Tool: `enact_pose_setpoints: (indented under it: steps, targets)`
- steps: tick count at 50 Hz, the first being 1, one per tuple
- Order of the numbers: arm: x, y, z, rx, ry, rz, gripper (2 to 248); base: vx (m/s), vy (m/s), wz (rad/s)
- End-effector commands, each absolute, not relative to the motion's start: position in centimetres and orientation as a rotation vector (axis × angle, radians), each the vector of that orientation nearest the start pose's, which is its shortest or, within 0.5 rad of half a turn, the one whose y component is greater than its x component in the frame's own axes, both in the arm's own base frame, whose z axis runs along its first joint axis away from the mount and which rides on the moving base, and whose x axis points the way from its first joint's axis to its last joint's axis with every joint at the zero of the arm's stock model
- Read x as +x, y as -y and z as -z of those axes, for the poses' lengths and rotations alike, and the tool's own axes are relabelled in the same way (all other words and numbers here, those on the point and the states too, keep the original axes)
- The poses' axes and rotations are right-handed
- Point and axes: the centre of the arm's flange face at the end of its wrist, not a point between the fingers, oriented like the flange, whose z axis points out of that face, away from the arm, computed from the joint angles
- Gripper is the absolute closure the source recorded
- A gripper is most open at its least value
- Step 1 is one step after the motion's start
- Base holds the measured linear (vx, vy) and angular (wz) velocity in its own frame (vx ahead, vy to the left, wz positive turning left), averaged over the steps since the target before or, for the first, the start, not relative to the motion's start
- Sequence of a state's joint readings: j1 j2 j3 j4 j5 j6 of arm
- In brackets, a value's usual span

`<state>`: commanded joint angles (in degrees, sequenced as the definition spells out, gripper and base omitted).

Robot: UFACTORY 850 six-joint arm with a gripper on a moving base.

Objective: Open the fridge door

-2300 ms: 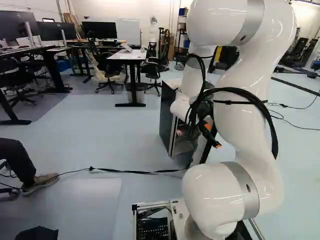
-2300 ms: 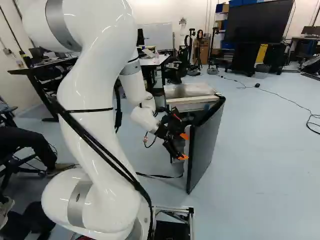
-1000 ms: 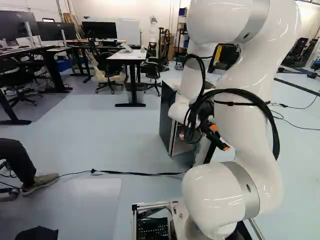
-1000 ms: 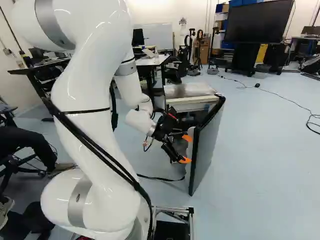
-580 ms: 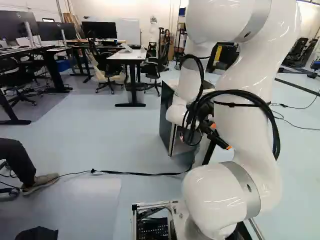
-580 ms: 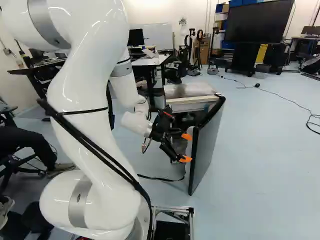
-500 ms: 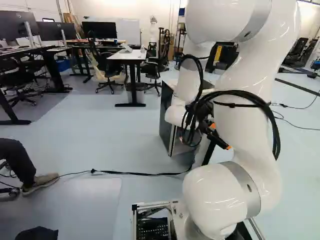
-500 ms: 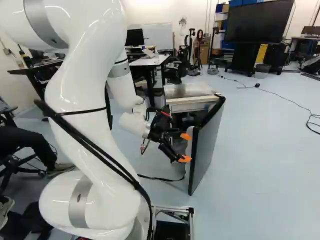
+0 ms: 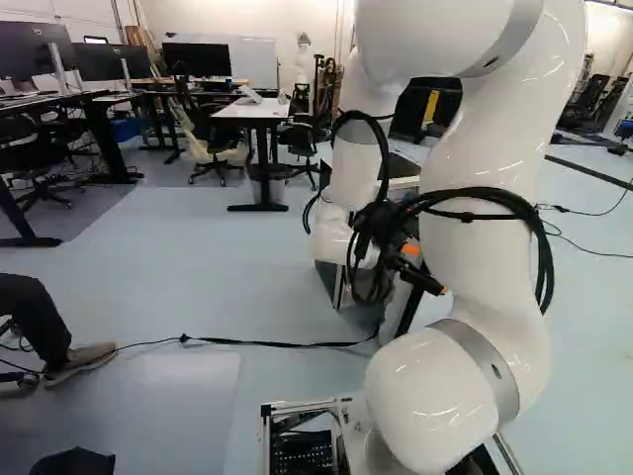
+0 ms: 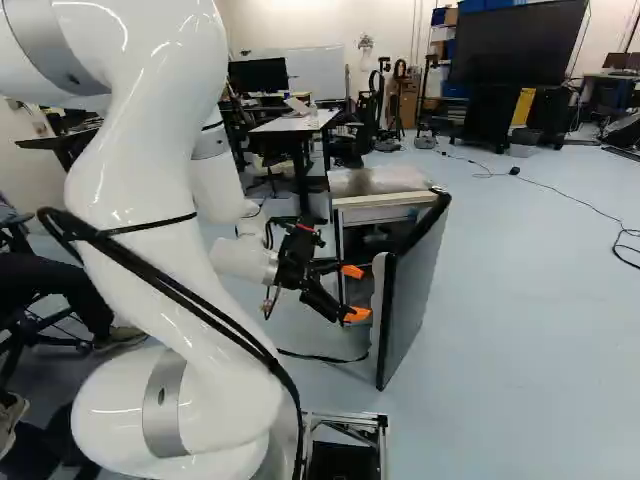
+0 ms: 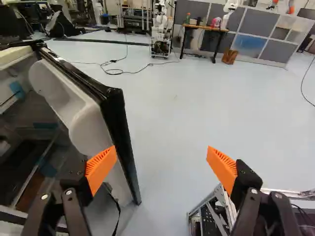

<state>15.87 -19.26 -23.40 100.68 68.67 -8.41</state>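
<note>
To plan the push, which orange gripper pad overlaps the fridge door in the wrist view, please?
The orange pad farther from the metal base frame overlaps the white-lined door; the other shows against pale floor.

Left base view: arm [image 9: 480, 148] hides much of fridge [image 10: 375, 182]; wrist view crops it.

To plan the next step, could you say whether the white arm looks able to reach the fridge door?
Probably yes: the open jaws are close to the ajar fridge door, with nothing visible blocking.
</note>
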Motion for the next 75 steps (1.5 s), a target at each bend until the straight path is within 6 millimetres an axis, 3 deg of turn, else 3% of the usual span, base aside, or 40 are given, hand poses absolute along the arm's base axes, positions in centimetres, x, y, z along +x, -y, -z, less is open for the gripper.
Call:
enact_pose_setpoints:
  steps: [14,27,43,75]
  targets:
    - [33.1,-1.1,-28.6,1.629,1.369,-1.06,3,0.0,0.0,0.0]
    - [36.5,0.2,-28.9,1.572,1.446,-1.059,3,0.0,0.0,0.0]
    - [39.9,3.0,-29.1,1.477,1.54,-1.042,3,0.0,0.0,0.0]
    - [42.9,10.1,-29.6,1.253,1.685,-0.97,3,0.0,0.0,0.0]
